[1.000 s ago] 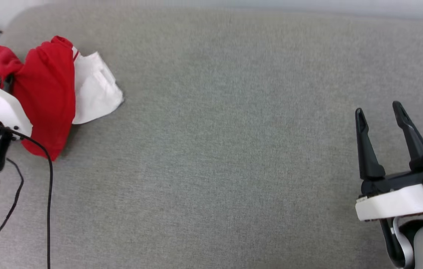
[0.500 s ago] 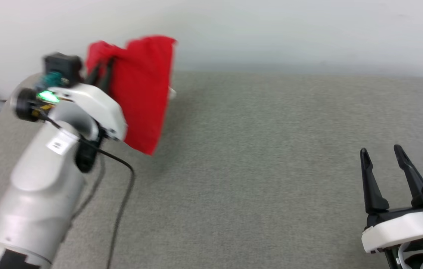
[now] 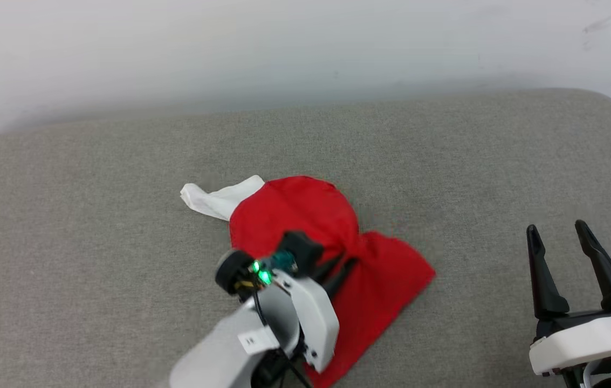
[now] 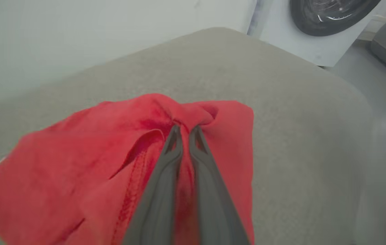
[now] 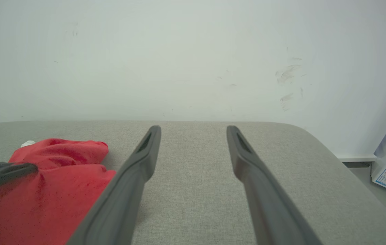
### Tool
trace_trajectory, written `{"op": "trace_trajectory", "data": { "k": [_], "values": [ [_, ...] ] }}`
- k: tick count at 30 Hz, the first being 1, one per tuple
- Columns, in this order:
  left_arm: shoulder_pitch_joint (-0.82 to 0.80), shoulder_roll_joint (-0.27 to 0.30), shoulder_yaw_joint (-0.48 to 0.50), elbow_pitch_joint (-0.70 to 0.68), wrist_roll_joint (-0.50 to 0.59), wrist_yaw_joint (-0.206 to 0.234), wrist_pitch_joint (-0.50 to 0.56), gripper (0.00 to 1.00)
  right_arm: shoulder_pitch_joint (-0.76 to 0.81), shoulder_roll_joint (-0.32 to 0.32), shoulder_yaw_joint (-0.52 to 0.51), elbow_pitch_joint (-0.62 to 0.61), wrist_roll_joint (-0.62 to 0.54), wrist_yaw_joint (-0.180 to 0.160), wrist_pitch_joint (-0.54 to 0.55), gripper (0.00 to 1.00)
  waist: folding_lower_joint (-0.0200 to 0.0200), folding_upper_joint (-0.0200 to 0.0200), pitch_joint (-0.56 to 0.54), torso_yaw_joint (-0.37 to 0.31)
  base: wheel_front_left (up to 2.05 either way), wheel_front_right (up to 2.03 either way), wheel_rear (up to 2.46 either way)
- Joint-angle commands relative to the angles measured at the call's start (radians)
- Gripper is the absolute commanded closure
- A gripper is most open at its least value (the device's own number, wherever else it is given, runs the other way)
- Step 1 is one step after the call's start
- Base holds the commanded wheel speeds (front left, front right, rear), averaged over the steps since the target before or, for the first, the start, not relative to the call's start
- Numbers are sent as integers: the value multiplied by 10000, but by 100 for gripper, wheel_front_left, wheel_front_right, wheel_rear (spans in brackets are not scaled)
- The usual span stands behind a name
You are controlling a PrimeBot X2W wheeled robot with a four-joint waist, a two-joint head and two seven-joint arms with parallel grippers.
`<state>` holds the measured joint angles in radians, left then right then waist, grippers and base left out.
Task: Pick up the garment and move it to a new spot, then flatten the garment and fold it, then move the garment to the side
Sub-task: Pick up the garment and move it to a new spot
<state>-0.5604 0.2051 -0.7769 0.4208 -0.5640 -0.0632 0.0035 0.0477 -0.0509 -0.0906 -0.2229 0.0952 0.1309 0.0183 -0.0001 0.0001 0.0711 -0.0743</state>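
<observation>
While pinching the crumpled red cloth shirt with a white sleeve tight in the left gripper, rests it mid-way on the soft grey padded top. Spreads the empty right gripper wide at four o'clock of it.

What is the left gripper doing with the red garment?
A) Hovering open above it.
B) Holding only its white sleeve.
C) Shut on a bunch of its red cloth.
C: the left wrist view shows the left gripper closed, its tips pinching a gathered red fold of the garment.
</observation>
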Motion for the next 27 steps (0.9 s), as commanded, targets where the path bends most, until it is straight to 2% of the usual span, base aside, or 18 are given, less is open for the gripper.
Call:
{"op": "trace_trajectory", "data": {
  "k": [1, 9, 10, 11, 12, 20, 27],
  "values": [
    [491, -149, -364, -85, -32, -143, 192, 100, 56, 11, -39, -52, 51, -3, -56, 0, 1, -1, 246, -82, 0, 0, 0],
    [1397, -511, -1543, 330, 226, -321, 374, 100, -245, 11, -148, -48, 109, -3, -17, 0, 1, -1, 769, 166, 0, 0, 0],
    [1424, -525, -1614, 369, 231, -325, 345, 80, -261, 11, -165, -35, 30, -3, -25, 0, 1, -1, 763, 213, 0, 0, 0],
    [1407, -532, -1670, 389, 335, -304, 231, 51, -270, 11, -185, -5, 49, -3, -49, 0, 1, -1, 722, 265, 0, 0, 0],
    [1420, -553, -1688, 381, 378, -251, 116, 0, -269, 11, -192, 8, 15, -3, -69, 0, 1, -1, 681, 310, 0, 0, 0],
    [1384, -522, -1320, -126, 796, 434, -1441, 0, 26, 10, -95, 279, 96, -3, -137, 0, 1, -1, -14, 710, 0, 0, 0],
    [1813, -234, -177, -790, 608, 1501, -2452, 0, 346, 10, 91, 476, 98, -3, -22, 0, 1, -1, -568, 921, 0, 0, 0]
  ]
}}
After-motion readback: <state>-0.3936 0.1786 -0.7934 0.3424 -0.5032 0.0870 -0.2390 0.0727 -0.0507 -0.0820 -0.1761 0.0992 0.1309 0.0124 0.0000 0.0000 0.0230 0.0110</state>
